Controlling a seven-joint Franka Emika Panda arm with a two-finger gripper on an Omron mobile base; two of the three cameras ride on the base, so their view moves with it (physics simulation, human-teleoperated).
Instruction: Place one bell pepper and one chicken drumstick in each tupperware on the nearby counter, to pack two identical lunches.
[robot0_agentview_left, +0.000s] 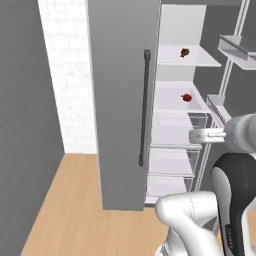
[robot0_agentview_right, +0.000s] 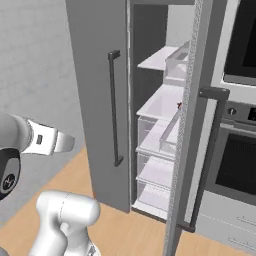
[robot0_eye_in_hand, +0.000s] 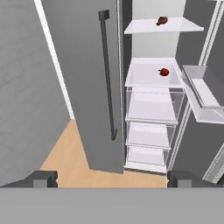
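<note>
A red bell pepper (robot0_agentview_left: 187, 97) (robot0_eye_in_hand: 164, 71) lies on the middle shelf of the open fridge, and a sliver of it shows in the right base view (robot0_agentview_right: 179, 105). One shelf higher sits a brown chicken drumstick (robot0_agentview_left: 184, 52) (robot0_eye_in_hand: 162, 20). My gripper (robot0_agentview_left: 194, 136) (robot0_agentview_right: 67, 142) (robot0_eye_in_hand: 113, 179) hangs in front of the fridge, well short of the shelves and above the pepper's level. Its jaws are open wide with nothing between them. The tupperware and the counter are out of view.
The fridge's left door (robot0_agentview_left: 120, 100) is closed, with a long dark handle (robot0_agentview_left: 145, 107) (robot0_eye_in_hand: 107, 74). The right door (robot0_agentview_right: 192, 125) stands open, carrying bins (robot0_eye_in_hand: 201, 94). Clear drawers (robot0_eye_in_hand: 151, 105) fill the lower fridge. An oven (robot0_agentview_right: 240, 165) stands to the right, over wooden floor (robot0_agentview_left: 70, 210).
</note>
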